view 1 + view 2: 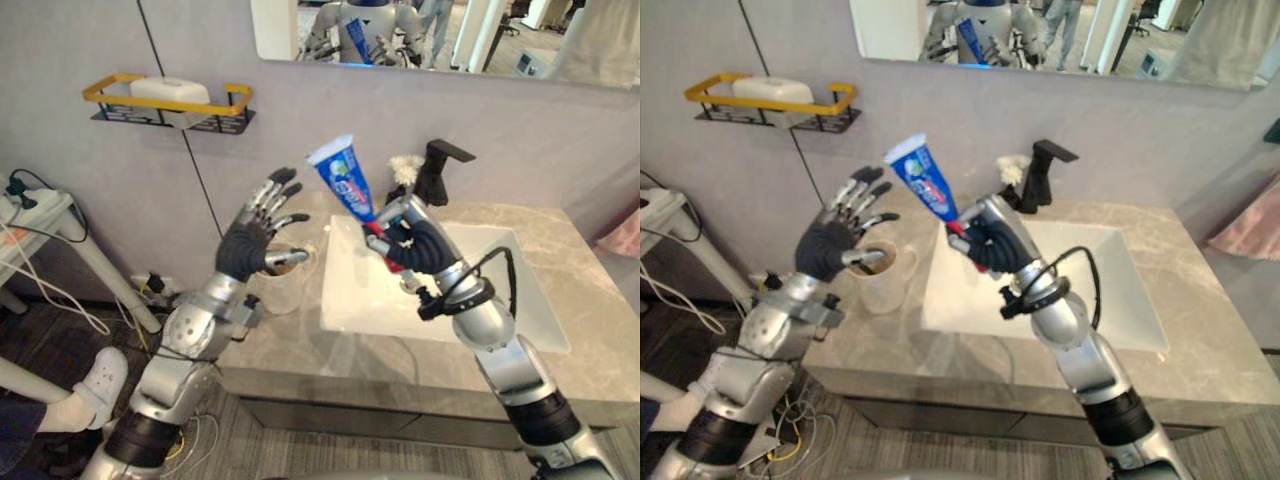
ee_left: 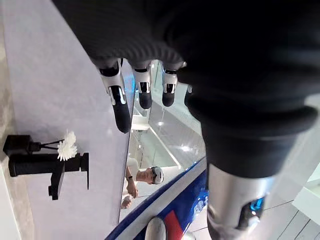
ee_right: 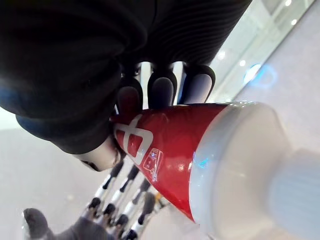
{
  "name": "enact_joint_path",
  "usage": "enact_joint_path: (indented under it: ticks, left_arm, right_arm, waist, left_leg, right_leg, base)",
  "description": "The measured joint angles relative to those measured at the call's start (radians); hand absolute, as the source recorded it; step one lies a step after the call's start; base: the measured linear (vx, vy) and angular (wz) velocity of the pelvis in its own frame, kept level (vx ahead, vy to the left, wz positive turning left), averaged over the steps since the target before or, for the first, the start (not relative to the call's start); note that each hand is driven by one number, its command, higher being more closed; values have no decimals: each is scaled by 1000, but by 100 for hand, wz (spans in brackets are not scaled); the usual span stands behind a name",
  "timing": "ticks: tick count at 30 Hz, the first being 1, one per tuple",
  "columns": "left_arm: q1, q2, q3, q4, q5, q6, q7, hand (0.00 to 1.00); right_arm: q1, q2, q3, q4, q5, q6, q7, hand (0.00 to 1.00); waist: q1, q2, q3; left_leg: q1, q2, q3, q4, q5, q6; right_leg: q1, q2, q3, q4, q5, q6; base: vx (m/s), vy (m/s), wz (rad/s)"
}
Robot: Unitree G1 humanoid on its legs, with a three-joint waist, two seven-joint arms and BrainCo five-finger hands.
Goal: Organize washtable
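Note:
My right hand (image 1: 420,245) is shut on a blue, red and white toothpaste tube (image 1: 345,180), held up over the white sink (image 1: 440,300), flat end pointing up and left. In the right wrist view the fingers (image 3: 160,90) curl round the tube's red end (image 3: 170,145) near its white cap. My left hand (image 1: 250,235) is raised with fingers spread, just left of the tube and apart from it, above a clear cup (image 1: 285,275) on the grey counter (image 1: 300,350). In the left wrist view the straight fingers (image 2: 120,100) show beside the blue tube (image 2: 175,215).
A black faucet (image 1: 435,170) with a white flower (image 1: 405,168) stands behind the sink. A yellow-railed wall shelf (image 1: 170,100) holds a white soap. A mirror (image 1: 440,35) hangs above. A person's shoe (image 1: 100,375) shows at lower left by a white table (image 1: 40,215).

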Motion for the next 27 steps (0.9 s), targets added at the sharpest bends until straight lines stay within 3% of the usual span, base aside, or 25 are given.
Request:
enact_joint_path:
  ticks: [13,25,26,27]
  left_arm:
    - [-128,6,-96,66,-67,10,3,0]
    - [-139,19,-96,96,-79,9,3,0]
    - [-141,19,-95,97,-79,10,3,100]
    - [-145,19,-94,97,-85,10,3,100]
  right_arm:
    - [-53,-9,73,10,11,5,7,100]
    - [-41,-38,120,55,19,6,46,100]
    - [-33,-44,126,55,19,6,47,100]
    - [-25,-50,133,58,19,6,48,100]
  waist:
    - [-25,-3,2]
    - [-47,-7,14]
    - [-47,-7,15]
    - [-47,-6,15]
  left_leg:
    - [6,1,14,-20,5,2]
    - [17,2,21,-22,5,2]
    - [17,3,21,-23,5,2]
    - [17,3,22,-23,5,2]
  right_leg:
    - [-11,0,14,0,0,0]
    - [-8,0,25,6,0,0]
    - [-9,0,25,6,0,0]
    - [-9,0,25,6,0,0]
  base:
    - [0,4,-2]
    - [-18,1,-2]
    - [0,0,0]
    - [0,0,0]
